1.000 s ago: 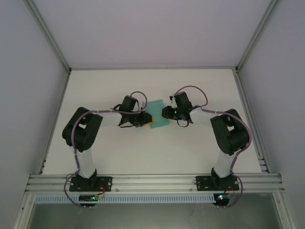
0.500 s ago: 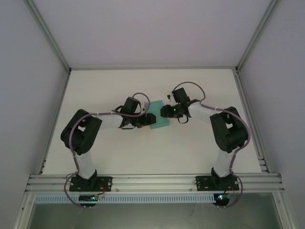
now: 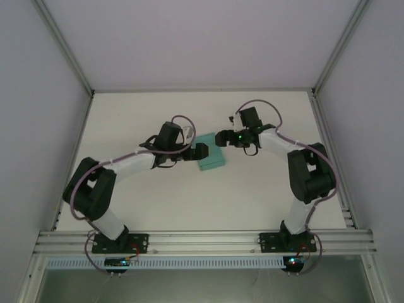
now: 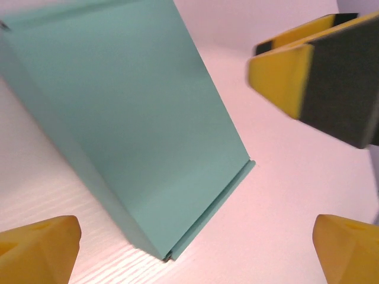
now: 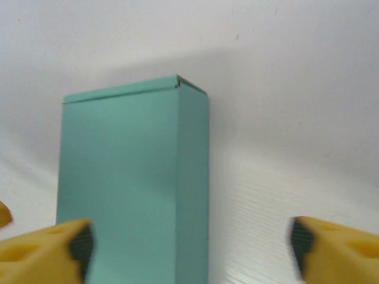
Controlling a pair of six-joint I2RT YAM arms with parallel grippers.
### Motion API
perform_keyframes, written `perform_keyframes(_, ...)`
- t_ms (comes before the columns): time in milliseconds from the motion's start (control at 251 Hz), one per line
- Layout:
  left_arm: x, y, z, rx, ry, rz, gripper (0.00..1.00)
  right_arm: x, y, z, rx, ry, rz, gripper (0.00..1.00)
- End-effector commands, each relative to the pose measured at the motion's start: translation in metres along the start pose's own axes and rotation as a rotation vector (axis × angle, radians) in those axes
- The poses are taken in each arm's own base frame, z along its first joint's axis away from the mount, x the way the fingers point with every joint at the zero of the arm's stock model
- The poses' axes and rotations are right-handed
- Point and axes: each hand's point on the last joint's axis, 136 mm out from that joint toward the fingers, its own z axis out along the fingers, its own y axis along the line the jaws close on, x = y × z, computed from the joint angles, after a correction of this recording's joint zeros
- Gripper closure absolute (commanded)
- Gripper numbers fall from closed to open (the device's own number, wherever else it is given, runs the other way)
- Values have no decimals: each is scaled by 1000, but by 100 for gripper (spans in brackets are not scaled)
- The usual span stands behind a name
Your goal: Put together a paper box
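box: paper box (image 3: 211, 156), closed, centre of frame on table (image 3: 158, 196), ungripped
left jaws: left gripper (image 3: 201, 151) wide apart, box's left edge
right jaws: right gripper (image 3: 221, 137) wide apart, box's upper right
handling: likely light, crushable card; pinch the narrow sides gently

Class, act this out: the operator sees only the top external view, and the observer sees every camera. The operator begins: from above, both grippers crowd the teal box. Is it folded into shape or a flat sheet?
Observer: Folded. The right wrist view shows the paper box as a rectangular block with a top face and a side face, lying on the table.
Operator: Is the right gripper clamping it?
Observer: No. The right gripper is open, with bare table between the box and one finger.
Operator: And the left?
Observer: The left gripper is open too. Its view shows a thin lip of card along the box's near end.
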Motion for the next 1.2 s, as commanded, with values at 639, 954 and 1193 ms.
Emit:
perform_keyframes(639, -71, 246, -202, -940, -706, 158, 0, -1, -171, -167, 709, -790, -101, 1)
perform_keyframes(954, -67, 254, -180, -870, -678, 225, 0, 15, -169, -158, 513, -765, -60, 1)
perform_keyframes(1193, -53, 271, -182, -837, -778, 196, 1, 43, -193, -147, 506, -866, -5, 1)
